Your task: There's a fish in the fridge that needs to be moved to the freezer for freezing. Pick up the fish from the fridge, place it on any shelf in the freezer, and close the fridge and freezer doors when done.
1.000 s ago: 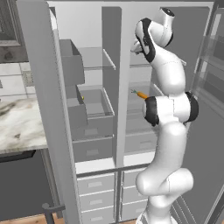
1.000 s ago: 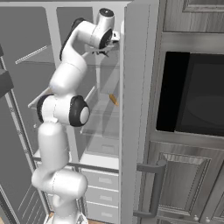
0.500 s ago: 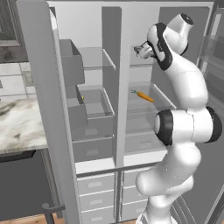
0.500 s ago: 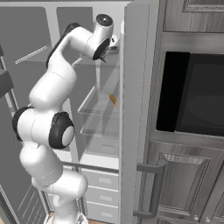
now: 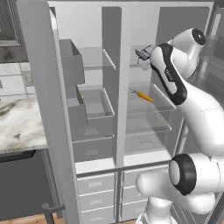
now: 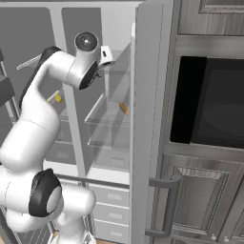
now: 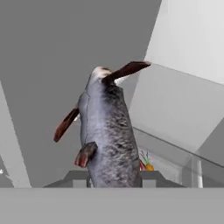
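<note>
Fridge (image 5: 144, 127) and freezer (image 5: 94, 109) stand open; my gripper (image 5: 143, 54) clamps the fish (image 7: 107, 135), so I swing gently toward nine o'clock.

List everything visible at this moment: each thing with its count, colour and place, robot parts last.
fish: one, dark grey with reddish-brown fins, held upright in the end effector, near the upper shelves.
carrot: one, orange, on a glass shelf in the right compartment.
glass shelves: several, clear, spanning both white-walled compartments.
doors: two, grey, both open.
drawers: several, grey, at the unit's bottom.
counter: one, marbled white, left of the unit.
oven: one, black, set in grey cabinets on the right.
arm: one, white with dark joints.
end effector: one, shut on the fish.
</note>
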Robot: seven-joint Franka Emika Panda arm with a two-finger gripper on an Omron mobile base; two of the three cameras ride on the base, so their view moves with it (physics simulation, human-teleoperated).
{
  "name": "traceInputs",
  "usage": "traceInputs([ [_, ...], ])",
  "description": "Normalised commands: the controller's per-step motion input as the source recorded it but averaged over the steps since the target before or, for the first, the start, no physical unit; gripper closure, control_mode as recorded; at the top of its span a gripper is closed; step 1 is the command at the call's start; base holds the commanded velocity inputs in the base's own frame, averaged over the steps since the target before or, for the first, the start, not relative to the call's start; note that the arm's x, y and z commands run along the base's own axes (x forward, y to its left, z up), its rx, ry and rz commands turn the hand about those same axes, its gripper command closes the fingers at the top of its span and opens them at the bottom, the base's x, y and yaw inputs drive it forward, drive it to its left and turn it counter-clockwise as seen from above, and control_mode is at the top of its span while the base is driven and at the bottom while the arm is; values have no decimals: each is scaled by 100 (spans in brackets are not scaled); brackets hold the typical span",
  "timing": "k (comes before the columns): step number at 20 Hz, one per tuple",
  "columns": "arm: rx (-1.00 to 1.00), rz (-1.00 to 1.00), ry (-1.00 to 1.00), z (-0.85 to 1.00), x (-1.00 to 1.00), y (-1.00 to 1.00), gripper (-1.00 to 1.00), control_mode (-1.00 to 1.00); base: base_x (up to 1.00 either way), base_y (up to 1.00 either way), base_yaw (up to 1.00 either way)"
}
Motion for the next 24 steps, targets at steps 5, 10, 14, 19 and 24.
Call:
traceInputs([
  [5,0,0,0,70,-100,44,100,-100,0,0,0],
  [10,0,0,0,51,-99,52,100,-100,0,0,0],
  [14,12,8,0,-2,-25,83,100,-100,0,0,0],
  [19,12,7,0,-3,3,74,100,-100,0,0,0],
  [24,0,0,1,-7,30,85,100,-100,0,0,0],
])
